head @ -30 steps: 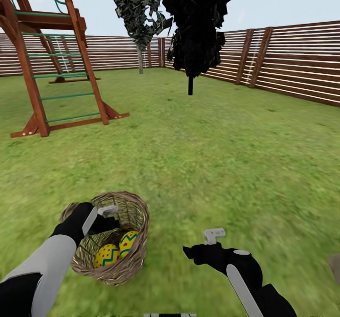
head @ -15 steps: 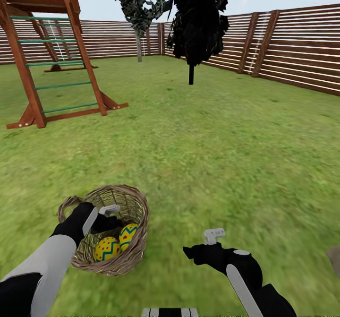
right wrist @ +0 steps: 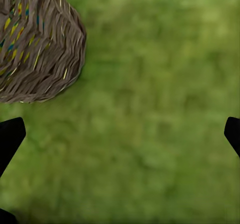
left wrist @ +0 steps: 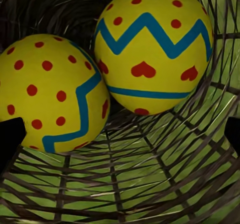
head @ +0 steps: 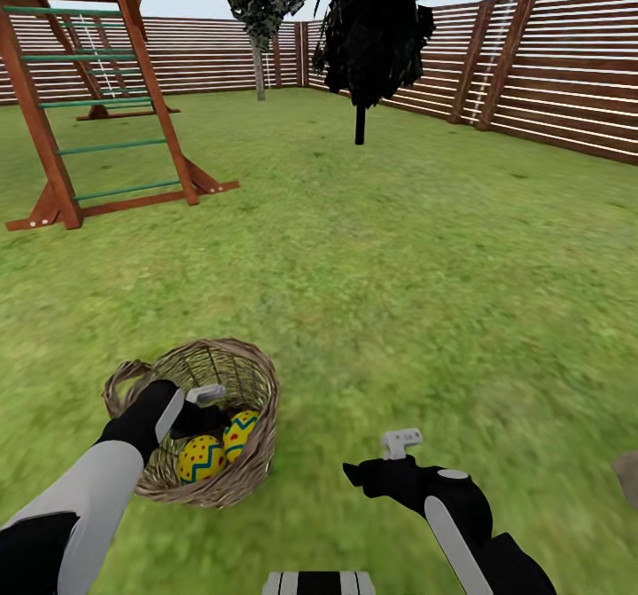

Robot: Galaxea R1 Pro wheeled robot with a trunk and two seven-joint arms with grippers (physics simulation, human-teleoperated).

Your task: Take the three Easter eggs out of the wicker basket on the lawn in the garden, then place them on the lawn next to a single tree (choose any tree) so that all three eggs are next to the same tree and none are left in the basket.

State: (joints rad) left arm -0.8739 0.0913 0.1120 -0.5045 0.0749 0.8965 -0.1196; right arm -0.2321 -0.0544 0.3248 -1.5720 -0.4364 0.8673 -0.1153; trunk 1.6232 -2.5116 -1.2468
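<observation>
**Left gripper in basket over two eggs; right gripper above grass**

Head view: The basket [head: 208, 422] stands on the lawn [head: 399, 293] at lower left. Two eggs [head: 201, 458] [head: 237, 431] lie inside it, touching each other, against the near wall. A third egg cannot be made out. The left gripper [head: 199, 404] reaches over the basket's left rim, its fingers down inside, just above the eggs. The right gripper [head: 390, 457] hovers over bare grass to the right of the basket, apart from it. A wooden play frame [head: 97, 98] stands at upper left. A near-black columnar tree [head: 372, 36] and a paler tree [head: 259, 19] stand farther off, before the slat fence [head: 549, 72].

Left wrist view: Two eggs [left wrist: 47, 91] [left wrist: 152, 49] rest side by side, touching, on the woven wall [left wrist: 130, 179]. Dark fingertips [left wrist: 10, 139] show at both edges, spread wide, holding nothing.

Right wrist view: The basket's outer wall [right wrist: 35, 44] sits on the grass [right wrist: 155, 109]. Fingertips [right wrist: 9, 134] show at opposite edges, spread wide, empty.
</observation>
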